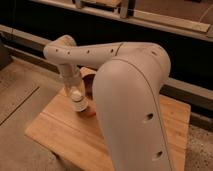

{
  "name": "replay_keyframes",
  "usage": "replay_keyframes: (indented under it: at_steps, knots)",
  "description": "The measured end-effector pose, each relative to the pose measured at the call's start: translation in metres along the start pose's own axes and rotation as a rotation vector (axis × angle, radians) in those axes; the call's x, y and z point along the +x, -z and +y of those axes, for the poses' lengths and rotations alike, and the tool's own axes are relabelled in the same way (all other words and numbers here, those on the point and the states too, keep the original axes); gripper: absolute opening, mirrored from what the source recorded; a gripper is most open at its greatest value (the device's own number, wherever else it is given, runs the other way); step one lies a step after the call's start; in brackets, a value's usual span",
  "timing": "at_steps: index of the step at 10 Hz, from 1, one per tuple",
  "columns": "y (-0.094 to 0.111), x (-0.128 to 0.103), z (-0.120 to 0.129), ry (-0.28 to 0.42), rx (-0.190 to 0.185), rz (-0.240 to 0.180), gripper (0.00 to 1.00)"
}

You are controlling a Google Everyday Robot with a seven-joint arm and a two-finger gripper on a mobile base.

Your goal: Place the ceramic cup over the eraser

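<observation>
My gripper [74, 91] hangs down from the arm's wrist over the left-middle of the wooden table [52, 131]. A small white cylindrical ceramic cup [78, 104] is right at the gripper's lower end, standing on or just above the table. A reddish-orange sliver, the eraser [90, 114], shows on the table just right of the cup's base, next to the big arm link. Whether the cup touches the eraser cannot be told.
A dark maroon bowl [89, 80] sits behind the gripper, half hidden by the arm. The large white arm link [132, 110] covers the table's middle and right. A dark wall with ledges [165, 20] runs behind; speckled floor [17, 95] lies to the left.
</observation>
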Motion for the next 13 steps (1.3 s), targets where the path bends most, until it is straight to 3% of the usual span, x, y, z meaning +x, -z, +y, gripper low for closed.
replay_keyframes:
  at_steps: [6, 13]
  knots:
    - [-0.009, -0.003, 0.003, 0.017, -0.005, -0.007, 0.00]
    - [-0.019, -0.004, 0.001, 0.034, 0.017, 0.000, 0.00]
